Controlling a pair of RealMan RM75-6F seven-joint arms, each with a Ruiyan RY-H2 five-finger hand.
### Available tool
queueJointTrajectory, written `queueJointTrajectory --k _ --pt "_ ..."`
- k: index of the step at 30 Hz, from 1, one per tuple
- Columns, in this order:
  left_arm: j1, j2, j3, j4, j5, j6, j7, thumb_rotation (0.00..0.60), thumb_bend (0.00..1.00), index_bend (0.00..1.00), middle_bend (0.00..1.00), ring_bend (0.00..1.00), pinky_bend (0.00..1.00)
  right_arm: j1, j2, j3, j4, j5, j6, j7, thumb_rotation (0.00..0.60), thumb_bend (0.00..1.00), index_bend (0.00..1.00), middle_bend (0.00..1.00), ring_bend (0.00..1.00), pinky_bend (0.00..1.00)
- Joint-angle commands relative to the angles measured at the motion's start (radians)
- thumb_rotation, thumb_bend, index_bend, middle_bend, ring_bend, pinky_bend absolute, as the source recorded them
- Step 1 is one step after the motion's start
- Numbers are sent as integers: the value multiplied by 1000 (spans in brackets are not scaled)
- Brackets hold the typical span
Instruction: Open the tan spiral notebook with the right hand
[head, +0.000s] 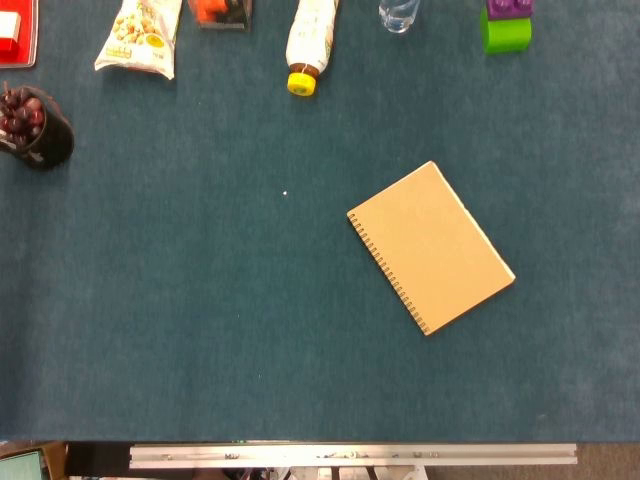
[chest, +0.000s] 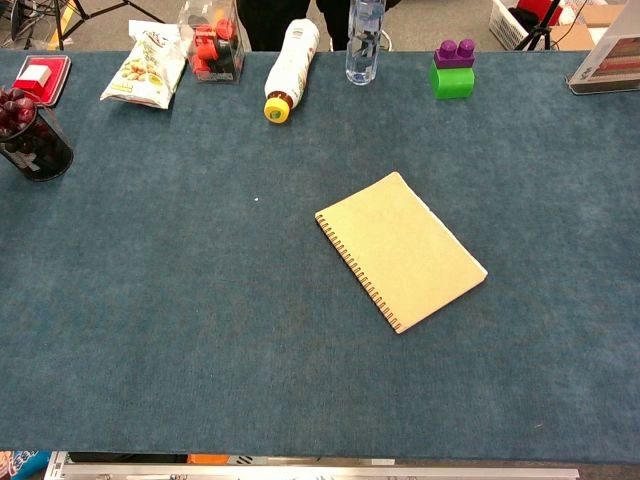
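— What do we see around us?
— A table (chest: 150, 330) covered in dark teal cloth, its metal rail (head: 350, 455) along our near edge.
— And beyond it?
— Grey floor (chest: 440, 20), evenly lit.

Neither view shows any part of the robot's arms, hands or body.

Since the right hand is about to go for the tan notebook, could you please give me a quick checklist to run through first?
1. Tan spiral notebook closed and flat on the table: ok.
2. Spiral binding on its left long edge, free edge facing right: ok.
3. Nothing lying on the cover: ok.
4. Lying bottle and green and purple blocks well apart from the notebook: ok.
5. Right hand's position and state: cannot tell, not in view.
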Motion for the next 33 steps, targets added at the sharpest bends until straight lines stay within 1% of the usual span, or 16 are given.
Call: queueJointTrajectory --k 1,4,8,14,20,23,26,28,33 --pt "1 7 6 -8 -3 -8 15 600 73 286 60 3 73 -4 -2 -1 4 7 0 1 600 0 192 0 53 200" --pt "0 11 8 -13 -10 -18 16 600 73 290 70 6 73 -8 -4 0 5 10 6 -1 600 0 192 0 52 201" --pt "-4 25 10 -31 -28 -44 14 600 73 306 111 33 83 -6 -1 2 2 11 5 -2 600 0 192 0 51 200" --pt "-11 40 16 -65 -50 -76 41 600 73 349 177 83 171 5 -2 10 11 19 -9 -12 600 0 192 3 51 200" --pt "-11 42 16 -71 -57 -77 42 600 73 366 202 101 204 26 -4 19 40 9 -20 -11 600 0 192 15 51 200" --pt "-14 46 17 -78 -64 -89 54 600 73 389 221 118 217 60 -16 34 88 -16 -26 -7 600 0 192 27 51 201" --pt "-15 48 19 -85 -70 -94 59 600 73 398 226 119 218 110 -28 42 157 -47 -58 11 600 0 192 35 51 200" --pt "-14 48 19 -87 -76 -96 59 600 73 399 230 119 218 143 -35 38 198 -69 -85 16 600 0 192 35 51 201" --pt "-15 47 21 -87 -85 -102 63 600 73 399 238 120 218 212 -49 13 260 -120 -158 -3 600 0 192 35 51 200"
